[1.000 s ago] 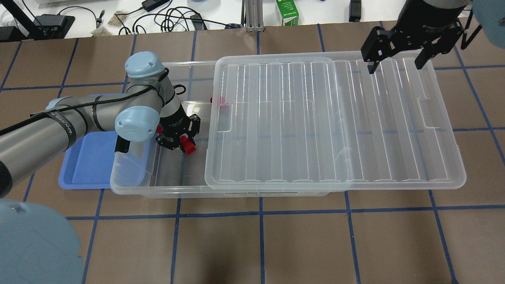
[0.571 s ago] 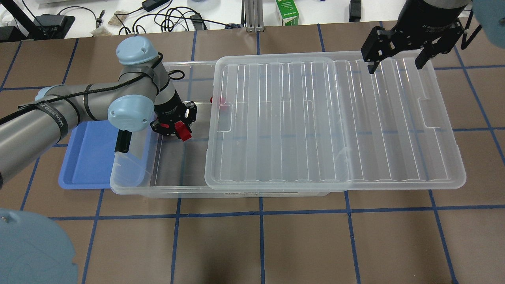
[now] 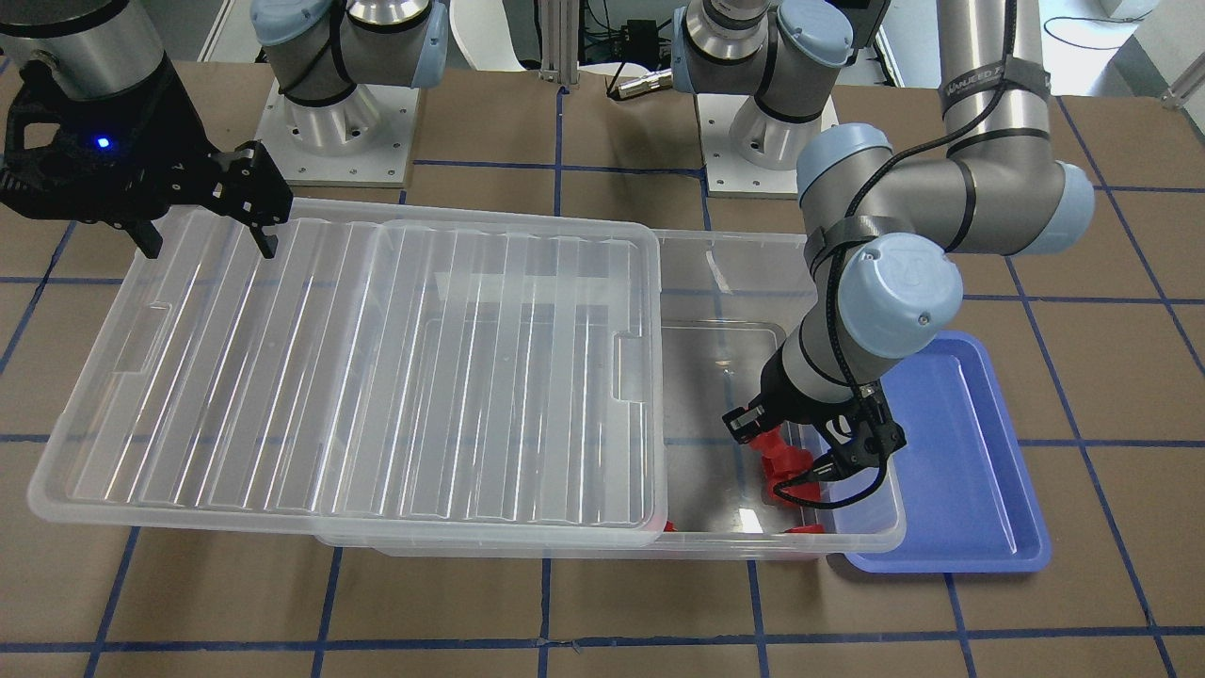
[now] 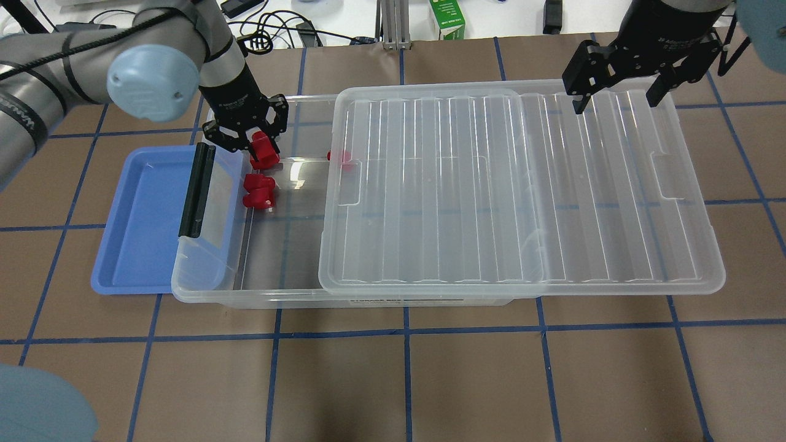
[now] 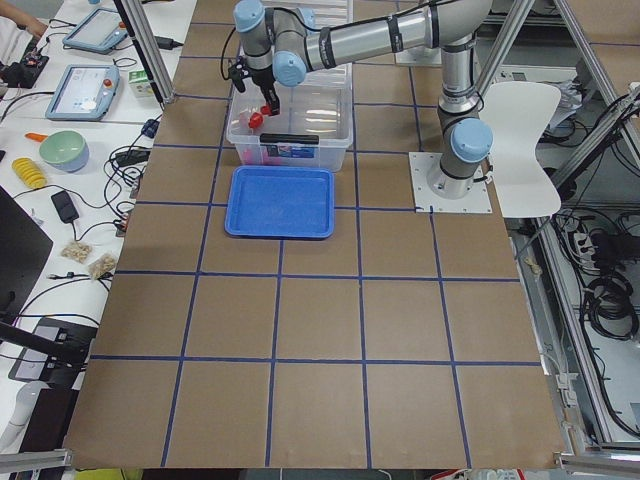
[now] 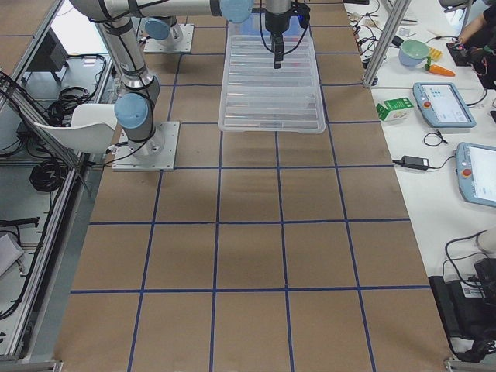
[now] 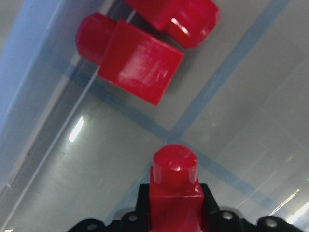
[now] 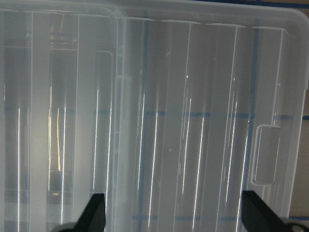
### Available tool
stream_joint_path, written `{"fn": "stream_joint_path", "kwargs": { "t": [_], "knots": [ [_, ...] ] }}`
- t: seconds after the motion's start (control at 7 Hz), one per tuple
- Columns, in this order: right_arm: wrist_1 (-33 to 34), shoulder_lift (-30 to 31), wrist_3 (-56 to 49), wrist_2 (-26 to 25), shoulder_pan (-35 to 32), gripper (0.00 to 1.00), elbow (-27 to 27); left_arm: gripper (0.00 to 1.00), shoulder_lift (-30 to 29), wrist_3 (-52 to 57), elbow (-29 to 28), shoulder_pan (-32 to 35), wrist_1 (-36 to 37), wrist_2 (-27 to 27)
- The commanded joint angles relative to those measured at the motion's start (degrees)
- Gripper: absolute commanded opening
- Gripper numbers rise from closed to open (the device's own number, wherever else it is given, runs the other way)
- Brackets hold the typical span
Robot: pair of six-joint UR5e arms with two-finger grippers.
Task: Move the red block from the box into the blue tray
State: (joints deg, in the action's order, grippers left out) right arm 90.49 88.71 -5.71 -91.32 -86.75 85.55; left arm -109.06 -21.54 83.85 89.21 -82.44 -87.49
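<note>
My left gripper (image 4: 249,144) is shut on a red block (image 4: 263,151), held above the open left end of the box (image 4: 258,298). In the left wrist view the held block (image 7: 174,193) points stub-out from between the jaws. Two more red blocks (image 4: 258,191) lie on the box floor below, also in the left wrist view (image 7: 133,63). Another red block (image 4: 341,155) shows under the lid's edge. The blue tray (image 4: 141,221) lies empty against the box's left end. My right gripper (image 4: 617,101) is open and empty over the lid's far right corner.
The ribbed clear lid (image 4: 522,190) is slid to the right, covers most of the box and overhangs its right end. The black latch bar (image 4: 196,190) sits on the box's left end, between the box and the tray. A green carton (image 4: 447,18) and cables (image 4: 270,27) lie beyond the table's far edge.
My left gripper has risen and moved toward the box's far left corner with the red block in it, uncovering two blocks on the box floor. The right arm has not moved.
</note>
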Motion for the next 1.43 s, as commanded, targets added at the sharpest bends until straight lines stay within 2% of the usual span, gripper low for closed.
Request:
{"fn": "stream_joint_path", "kwargs": {
  "t": [0.0, 0.14, 0.43, 0.57, 0.71, 0.86, 1.14, 1.29],
  "knots": [
    [0.0, 0.1, 0.0, 0.0, 0.0, 1.00, -0.1, 0.00, 1.9, 11.4, -6.8, -5.8, -8.7, 0.0],
    [0.0, 0.1, 0.0, 0.0, 0.0, 1.00, -0.1, 0.00, 2.4, 17.6, -8.2, -9.5, -10.4, -1.4],
    [0.0, 0.0, 0.0, 0.0, 0.0, 1.00, -0.1, 0.00, 2.3, 31.0, -7.1, -17.1, -10.3, -6.4],
    [0.1, 0.0, -1.3, 0.0, 0.9, 1.00, 0.0, 0.00, 1.3, 34.2, -6.7, -20.3, -10.0, -6.9],
    [0.0, 0.0, -4.7, -2.2, 3.4, 1.00, -0.3, 0.00, 0.4, 34.8, -4.9, -21.5, -9.8, -7.9],
    [-1.0, 0.3, -12.0, -3.1, 8.7, 1.00, -1.4, 0.00, -0.1, 35.2, -1.4, -21.6, -8.0, -7.8],
    [-2.2, 0.2, -27.1, -3.5, 19.5, 1.00, -1.6, 0.00, -2.3, 35.6, 5.2, -21.6, 2.8, -7.7],
    [-2.2, 0.3, -32.4, -2.8, 25.4, 1.00, -2.1, 0.00, -3.6, 36.8, 7.1, -21.6, 5.6, -7.8]
  ]
}}
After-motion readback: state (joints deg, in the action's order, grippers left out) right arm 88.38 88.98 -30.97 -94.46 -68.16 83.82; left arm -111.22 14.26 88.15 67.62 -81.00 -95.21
